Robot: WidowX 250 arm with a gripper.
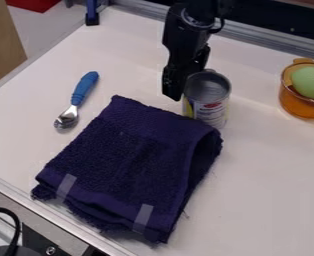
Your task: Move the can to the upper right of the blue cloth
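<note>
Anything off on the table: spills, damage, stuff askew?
No visible spill. The blue cloth looks odd: two pale tape-like strips near its lower edge, stray threads nearby, and its upper right corner bulging instead of lying flat.

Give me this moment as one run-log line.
can: upright, by upper right of blue cloth | claw: at the can | spoon: upper left of cloth

The can (207,99) shows smooth, shiny metal on its top, the folded cloth (133,160) looks like rough, matt terry, and the spoon (68,118) pairs glossy metal with a smooth, plastic-looking handle (85,88).
</note>
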